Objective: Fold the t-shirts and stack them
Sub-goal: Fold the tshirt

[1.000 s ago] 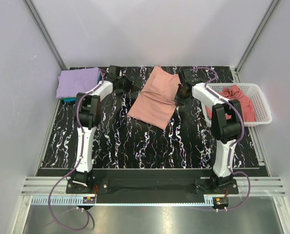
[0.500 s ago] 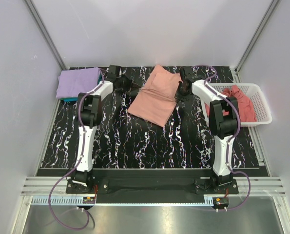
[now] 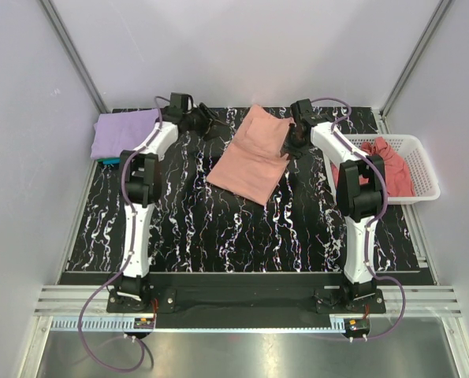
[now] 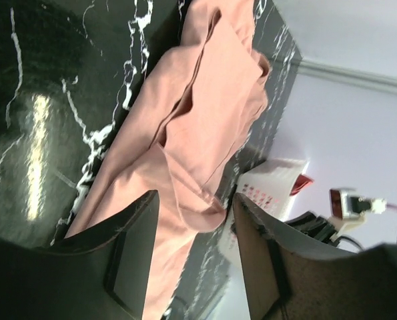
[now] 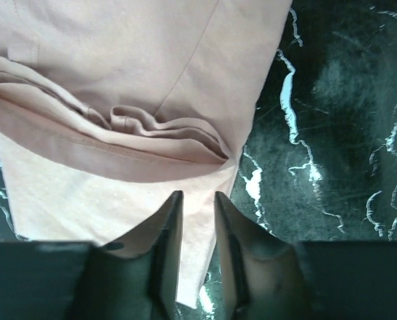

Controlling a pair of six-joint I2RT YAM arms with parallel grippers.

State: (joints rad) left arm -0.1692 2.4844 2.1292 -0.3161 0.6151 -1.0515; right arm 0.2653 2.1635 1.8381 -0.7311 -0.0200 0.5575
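A folded salmon-pink t-shirt [image 3: 252, 155] lies slanted at the back middle of the table. My left gripper [image 3: 212, 126] hovers just left of it, open, with nothing between its fingers; the left wrist view shows the shirt [image 4: 198, 120] beyond the wide gap of the gripper [image 4: 195, 203]. My right gripper [image 3: 294, 146] stands at the shirt's right edge. In the right wrist view that gripper [image 5: 198, 197] is open a little over the shirt's [image 5: 118, 73] hem corner, holding nothing. A lavender t-shirt [image 3: 124, 132] lies folded on a teal one [image 3: 108, 161] at the back left.
A white lattice basket [image 3: 400, 139] at the right edge holds a crumpled rose-pink t-shirt [image 3: 388, 169]. The basket [image 4: 271, 183] also shows past the shirt in the left wrist view. The black marbled table [image 3: 218, 228] is walled on three sides.
Both grippers have opened and let go of the salmon-pink shirt. The left gripper has risen and shifted slightly toward the back; the right one has risen slightly at the shirt's edge.
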